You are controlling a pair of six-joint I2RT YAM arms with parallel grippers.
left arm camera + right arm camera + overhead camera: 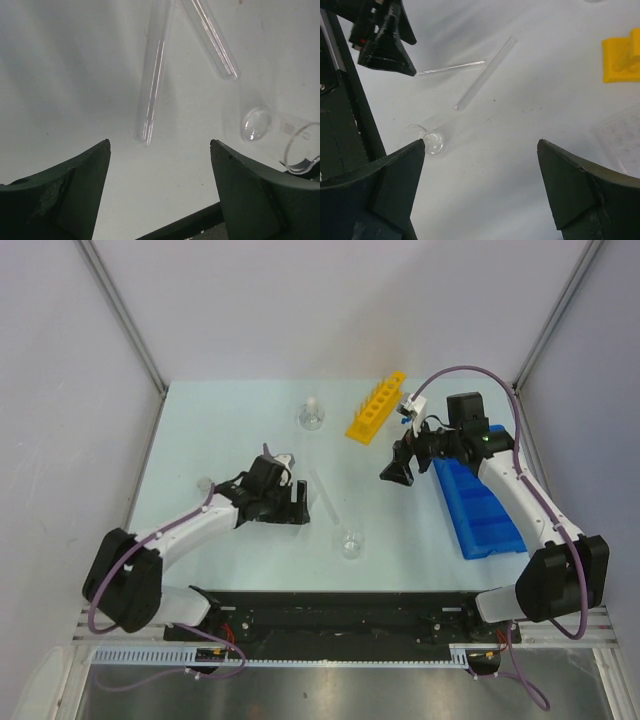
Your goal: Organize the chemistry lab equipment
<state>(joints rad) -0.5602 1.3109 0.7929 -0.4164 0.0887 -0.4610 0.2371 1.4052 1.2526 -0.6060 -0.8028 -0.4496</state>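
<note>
Two clear tubes (152, 75) lie mid-table (220, 430), just ahead of the left gripper (160, 145) — arm stretched low, jaws spread wide, nothing held. Right gripper (481, 142) hovers beside the blue bin (478, 505) — gaping too, empty.

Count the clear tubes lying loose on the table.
2. One tube lies straight ahead of the open left gripper; the other lies angled beside it. Others may be hidden.
</note>
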